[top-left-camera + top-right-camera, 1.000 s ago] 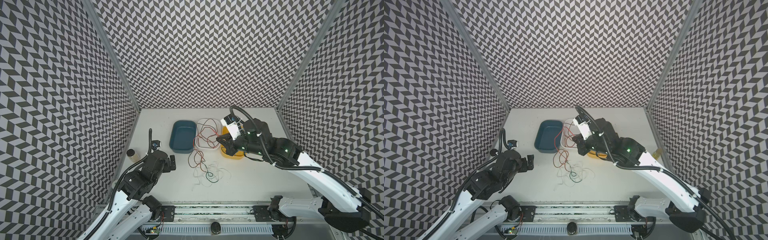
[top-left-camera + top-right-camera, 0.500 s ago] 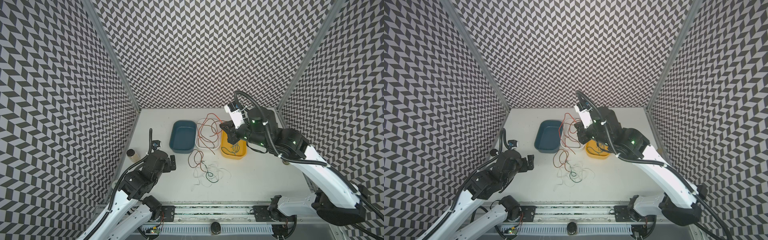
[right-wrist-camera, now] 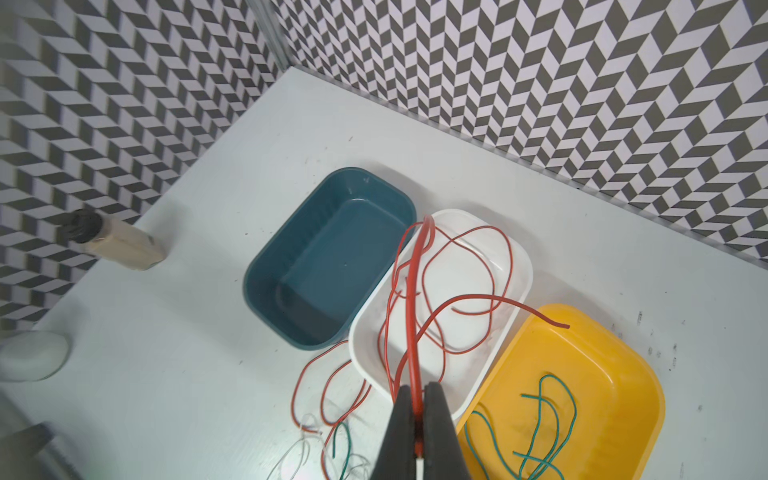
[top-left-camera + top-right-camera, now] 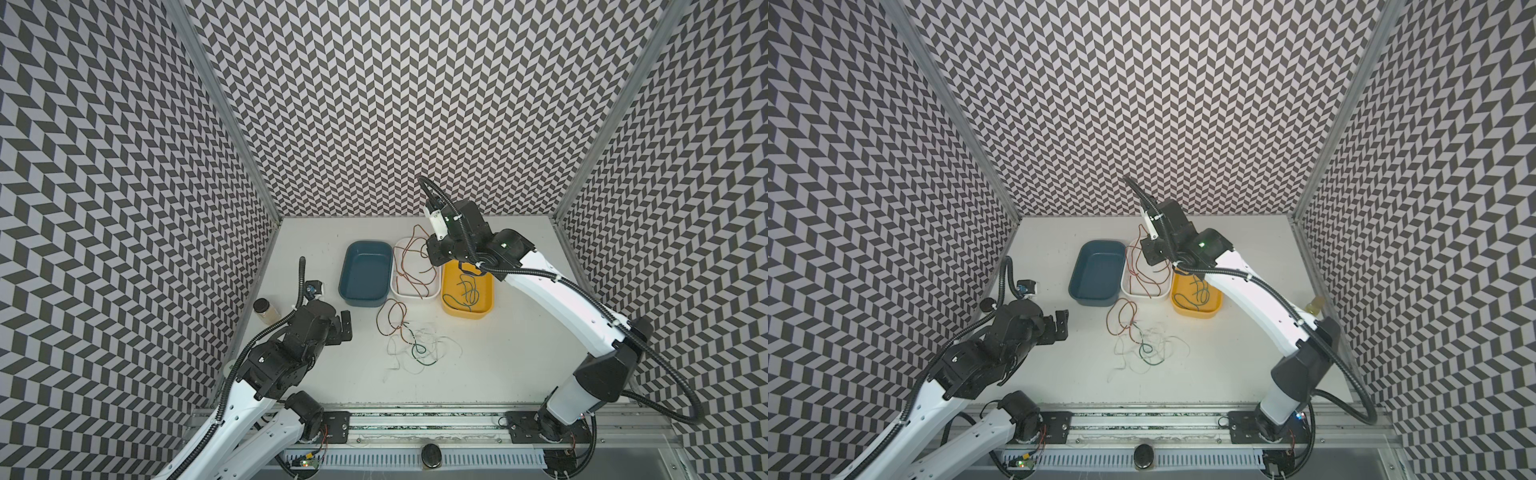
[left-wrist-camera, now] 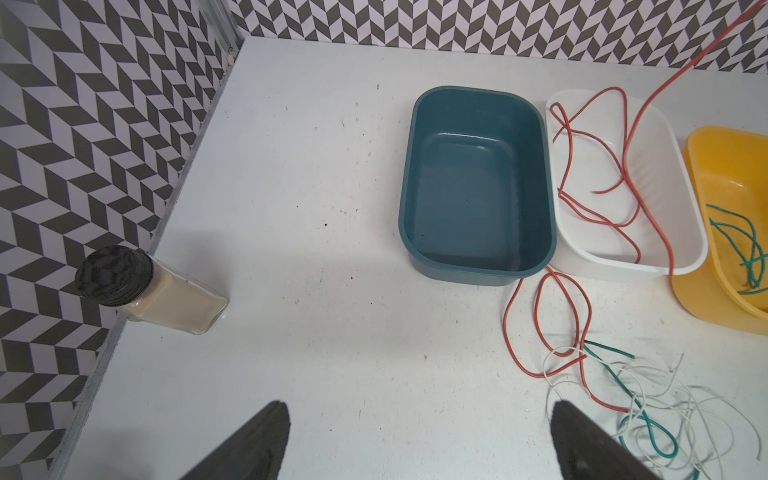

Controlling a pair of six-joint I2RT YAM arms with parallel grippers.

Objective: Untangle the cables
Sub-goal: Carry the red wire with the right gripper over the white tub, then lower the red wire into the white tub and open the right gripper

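L pincer point(image 4: 341, 328) hangs wide open over the matte white worktop point(image 4: 519, 353), near a glass jar point(image 4: 265, 311) w/ black lid. Just R of it lies a loose tangle of thin cables point(image 4: 411, 347) (white, dk green and red-brown loops). Beyond, 3 glossy rounded-rect plastic tubs sit side by side: blue tub point(image 4: 365, 274), white tub point(image 4: 415, 296) w/ red coils, yellow tub point(image 4: 467, 312) w/ green cable point(image 4: 465, 291). R pincer point(image 3: 419, 399), above the white tub, is clamped on the red-brown cable point(image 3: 411, 311).
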